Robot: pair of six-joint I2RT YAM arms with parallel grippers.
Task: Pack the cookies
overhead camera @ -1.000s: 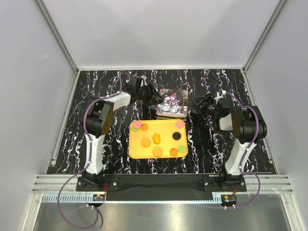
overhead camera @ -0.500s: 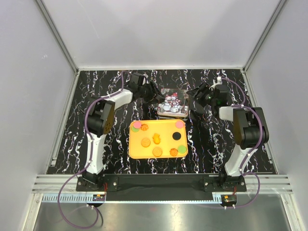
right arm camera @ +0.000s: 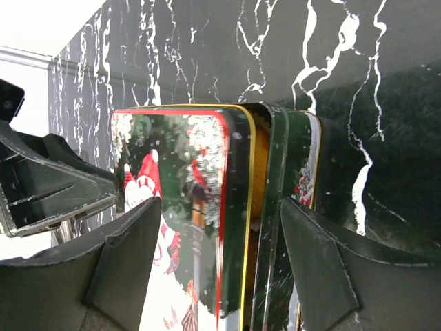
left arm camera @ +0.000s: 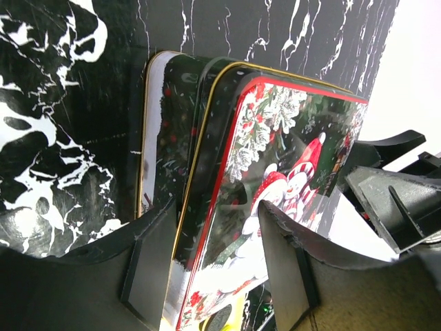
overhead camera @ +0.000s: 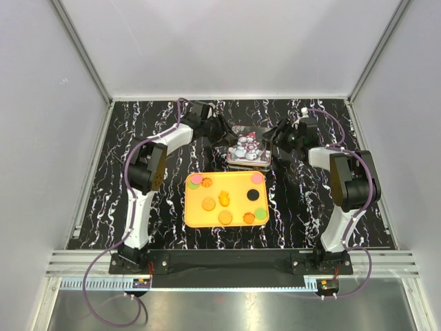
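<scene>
Several cookies (overhead camera: 224, 218), orange, black, pink and green, lie on a yellow tray (overhead camera: 195, 219). Behind the tray stands a Christmas tin; its snowman lid (overhead camera: 248, 146) sits ajar on the base. My left gripper (overhead camera: 220, 135) is at the tin's left end and my right gripper (overhead camera: 275, 143) at its right end. In the left wrist view my left gripper (left arm camera: 217, 269) is open, with the lid's (left arm camera: 289, 152) edge between its fingers. In the right wrist view my right gripper (right arm camera: 220, 269) is open around the lid (right arm camera: 172, 179) and the base (right arm camera: 289, 172).
The black marbled table (overhead camera: 138, 207) is enclosed by white walls at the back and sides. An aluminium rail (overhead camera: 234, 261) runs along the near edge by the arm bases.
My right wrist has swung back and in toward the tin's right end. My left gripper has shifted slightly back at the left end. The tin sits in about the same place.
</scene>
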